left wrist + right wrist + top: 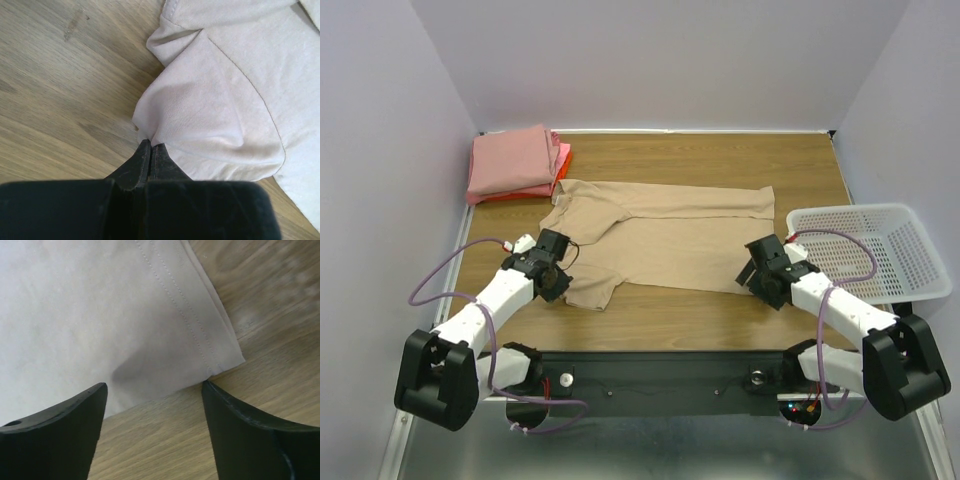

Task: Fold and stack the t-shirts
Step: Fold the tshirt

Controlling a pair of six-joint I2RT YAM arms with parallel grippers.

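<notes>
left fingers (142,160) pressed together, apparently pinching tan t-shirt (670,235) | right fingers (75,410) spread over its edge

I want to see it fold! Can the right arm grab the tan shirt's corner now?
Probably yes. The right gripper is open, with its fingers on either side of the tan shirt's near hem corner, and nothing lies between them and the cloth.
</notes>
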